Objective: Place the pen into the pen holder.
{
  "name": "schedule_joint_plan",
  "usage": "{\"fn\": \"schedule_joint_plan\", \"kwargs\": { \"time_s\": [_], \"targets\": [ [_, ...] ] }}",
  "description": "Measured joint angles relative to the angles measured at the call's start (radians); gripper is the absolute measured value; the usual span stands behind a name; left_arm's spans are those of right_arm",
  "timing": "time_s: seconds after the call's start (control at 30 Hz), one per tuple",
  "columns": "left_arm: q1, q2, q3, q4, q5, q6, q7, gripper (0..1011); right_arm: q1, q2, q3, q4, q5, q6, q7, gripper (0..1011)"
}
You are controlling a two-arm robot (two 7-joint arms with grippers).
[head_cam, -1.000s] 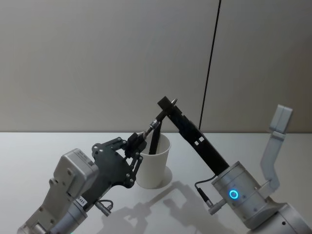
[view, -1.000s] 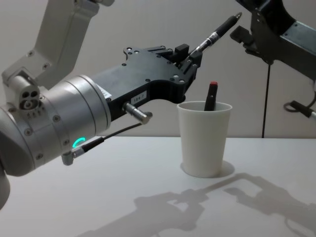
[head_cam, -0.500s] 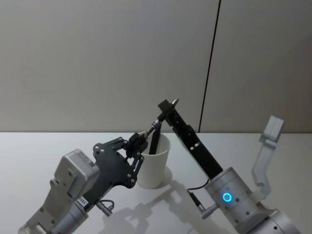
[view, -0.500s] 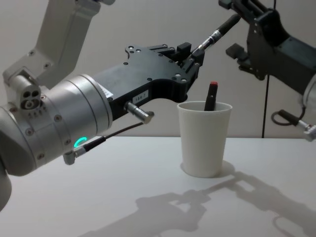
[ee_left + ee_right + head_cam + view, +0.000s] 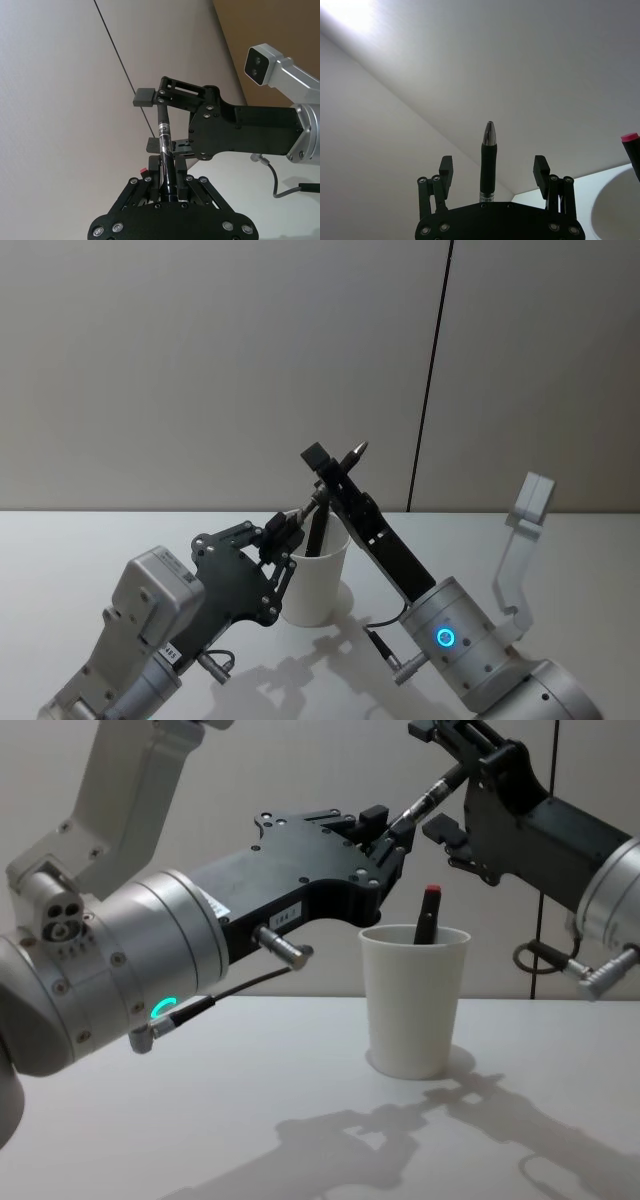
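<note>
My left gripper (image 5: pixel 287 530) is shut on the lower end of a black pen (image 5: pixel 425 798), which slants up and to the right above the pen holder (image 5: pixel 413 1010), an off-white paper cup on the table. My right gripper (image 5: pixel 445 780) is open, its fingers straddling the pen's upper end without touching it. In the right wrist view the pen (image 5: pixel 489 160) stands midway between the two spread fingers (image 5: pixel 446 169). A second black pen with a red cap (image 5: pixel 430 910) stands inside the cup.
The grey-white table (image 5: pixel 250 1120) lies open in front of and to the left of the cup. A plain wall with a dark vertical seam (image 5: pixel 432 370) stands behind. Both arms crowd the space just above the cup.
My right gripper has swung left and now straddles the pen's upper end. The left gripper and the pen have stayed still.
</note>
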Motion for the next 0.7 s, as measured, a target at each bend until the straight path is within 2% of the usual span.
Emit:
{"fn": "schedule_joint_plan", "kwargs": {
  "time_s": [0.7],
  "targets": [
    [0.000, 0.000, 0.000, 0.000, 0.000, 0.000, 0.000, 197, 0.012, 0.018, -0.010, 0.014, 0.018, 0.006, -0.020, 1001]
  ]
}}
